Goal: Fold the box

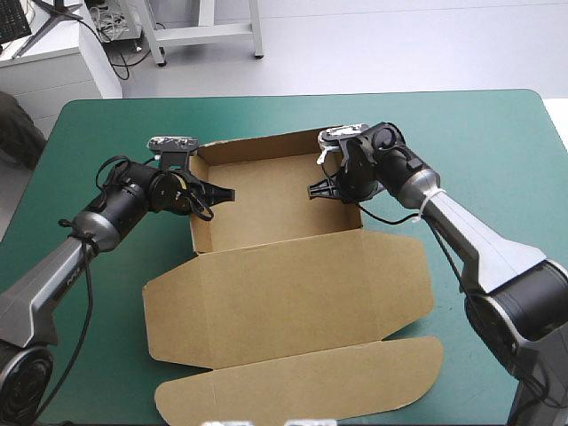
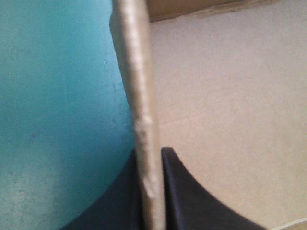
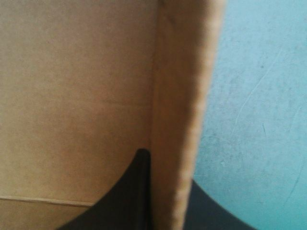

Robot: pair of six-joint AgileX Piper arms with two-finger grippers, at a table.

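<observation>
The brown box (image 1: pixel 271 209) stands as an open tray at the table's middle, its side and far walls raised. Its wide lid (image 1: pixel 284 293) lies flat toward the near edge and ends in a long rounded flap (image 1: pixel 302 382). My left gripper (image 1: pixel 211 192) is shut on the box's left wall. In the left wrist view that wall (image 2: pixel 139 96) runs upright between the black fingers of the left gripper (image 2: pixel 149 150). My right gripper (image 1: pixel 325 187) is shut on the box's right wall. The right wrist view shows the right gripper (image 3: pixel 167 165) with one finger on each side of that wall (image 3: pixel 177 115).
Bare teal-green cover (image 1: pixel 497 151) lies on both sides of the box and behind it. The lid's flap reaches close to the table's near edge. Both arms come in low over the cover toward the tray.
</observation>
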